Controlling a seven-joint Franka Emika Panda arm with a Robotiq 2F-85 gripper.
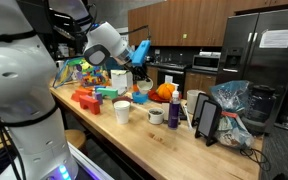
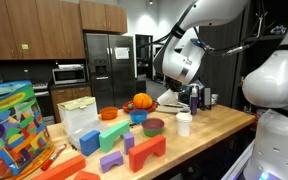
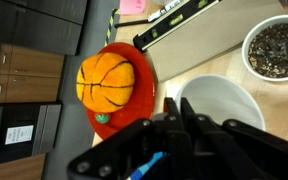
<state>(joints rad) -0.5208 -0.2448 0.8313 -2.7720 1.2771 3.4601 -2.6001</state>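
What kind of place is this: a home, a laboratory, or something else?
Most likely a kitchen, perhaps a shared one: a steel refrigerator, a microwave, and wooden cabinets behind a long wooden counter.

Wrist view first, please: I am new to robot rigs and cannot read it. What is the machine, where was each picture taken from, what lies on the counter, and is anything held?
The machine is a white robot arm with a two-fingered gripper at its end. Two pictures come from cameras standing outside the robot, looking across a wooden kitchen counter. The third comes from a camera on the wrist, looking down past the dark gripper. Below it sits an orange ball on a red plate, beside a bowl of dark bits. Further along lie coloured blocks and a toy box. The gripper is shut on a white cup, holding it; a blue sliver shows by it.
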